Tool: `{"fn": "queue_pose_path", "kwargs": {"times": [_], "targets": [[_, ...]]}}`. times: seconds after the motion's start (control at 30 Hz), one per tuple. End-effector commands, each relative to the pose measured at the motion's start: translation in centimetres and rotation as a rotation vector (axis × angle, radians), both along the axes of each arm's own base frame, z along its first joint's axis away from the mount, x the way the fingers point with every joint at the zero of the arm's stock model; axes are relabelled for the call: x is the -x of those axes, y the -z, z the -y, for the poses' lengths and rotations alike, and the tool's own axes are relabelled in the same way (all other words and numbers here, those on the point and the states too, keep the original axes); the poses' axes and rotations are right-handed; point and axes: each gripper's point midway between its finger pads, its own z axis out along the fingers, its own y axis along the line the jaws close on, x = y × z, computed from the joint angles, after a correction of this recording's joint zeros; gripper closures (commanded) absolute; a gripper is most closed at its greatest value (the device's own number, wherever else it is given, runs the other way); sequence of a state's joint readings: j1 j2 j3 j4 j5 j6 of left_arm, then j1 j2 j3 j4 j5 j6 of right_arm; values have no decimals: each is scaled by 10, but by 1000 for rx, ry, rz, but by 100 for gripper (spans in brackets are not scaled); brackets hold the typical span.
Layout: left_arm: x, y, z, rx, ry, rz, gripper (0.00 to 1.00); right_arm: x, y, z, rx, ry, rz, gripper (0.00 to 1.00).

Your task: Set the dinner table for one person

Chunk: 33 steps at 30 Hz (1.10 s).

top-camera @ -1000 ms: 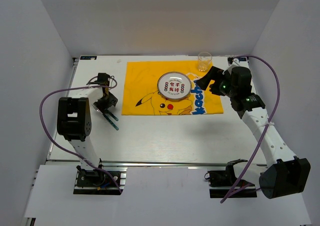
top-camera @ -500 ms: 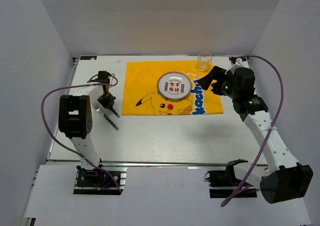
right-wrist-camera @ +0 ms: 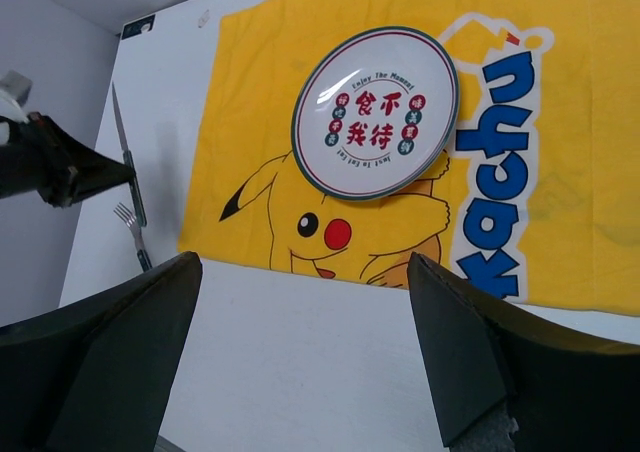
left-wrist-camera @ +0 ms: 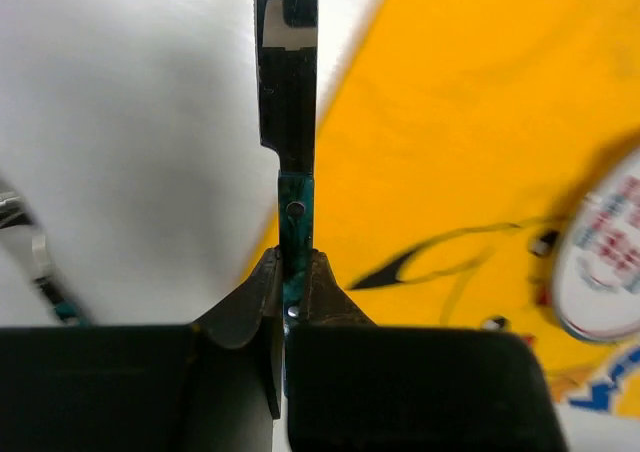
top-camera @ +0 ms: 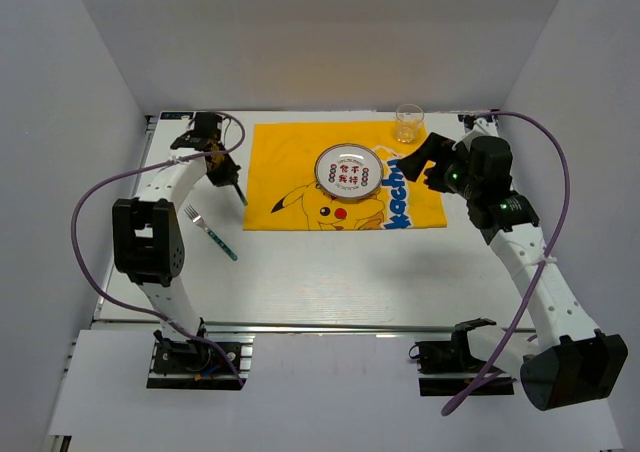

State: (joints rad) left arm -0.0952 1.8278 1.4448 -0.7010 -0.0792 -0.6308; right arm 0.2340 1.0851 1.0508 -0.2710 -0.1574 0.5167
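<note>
Dinner table (top-camera: 330,272): now lifting knife (left-wrist-camera: 288,92), pinched in left gripper (left-wrist-camera: 291,272), toward placemat (top-camera: 290,162) edge, leaving fork (top-camera: 208,230); keeping right gripper (top-camera: 413,159) wide, empty.

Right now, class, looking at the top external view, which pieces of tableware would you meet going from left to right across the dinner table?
fork → plate → glass. The knife gripped in the left claw overlaps the fork's span, so it is left out.

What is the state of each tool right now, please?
Left tool: closed on the knife, gripping its green handle.
Right tool: open, holding nothing.
</note>
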Motion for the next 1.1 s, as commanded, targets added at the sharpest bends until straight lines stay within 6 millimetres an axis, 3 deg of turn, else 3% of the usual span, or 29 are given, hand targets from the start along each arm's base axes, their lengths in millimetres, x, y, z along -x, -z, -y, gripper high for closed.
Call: {"fn": "queue_pose_path", "kwargs": {"times": [0.0,0.1,0.13,0.2,0.23,0.3,0.33,0.37,0.4,0.43,0.53,0.57,0.73,0.9,1.07], "targets": [[-12,-47,68,162,204,128,100,3,-36,9,-15,31,76,11],[-16,-64,112,260,281,171,100,9,-52,14,-17,47,99,11],[-13,-63,139,301,322,161,100,11,-62,16,-20,53,121,11],[-18,-71,169,353,353,176,100,16,-70,18,-18,51,123,11],[-14,-77,196,383,401,186,100,20,-82,18,-17,37,152,11],[-14,-86,225,423,422,199,100,24,-93,17,-13,14,169,11],[-13,-90,255,441,460,205,100,28,-96,19,-7,16,165,11],[-13,-93,269,451,476,209,100,30,-107,21,-9,25,185,11],[-13,-93,284,465,483,201,100,31,-111,25,-6,46,190,11],[-12,-93,313,480,519,199,100,35,-114,29,-7,62,186,11],[-16,-87,355,511,542,195,100,43,-131,34,-27,90,199,11],[-7,-84,375,535,562,183,100,47,-139,35,-35,96,213,11],[4,-71,426,588,565,209,100,59,-154,45,-31,138,236,11],[21,-59,470,656,619,224,100,69,-151,48,-16,138,231,11],[22,-48,490,680,626,254,100,75,-141,47,-3,124,217,11]]}}
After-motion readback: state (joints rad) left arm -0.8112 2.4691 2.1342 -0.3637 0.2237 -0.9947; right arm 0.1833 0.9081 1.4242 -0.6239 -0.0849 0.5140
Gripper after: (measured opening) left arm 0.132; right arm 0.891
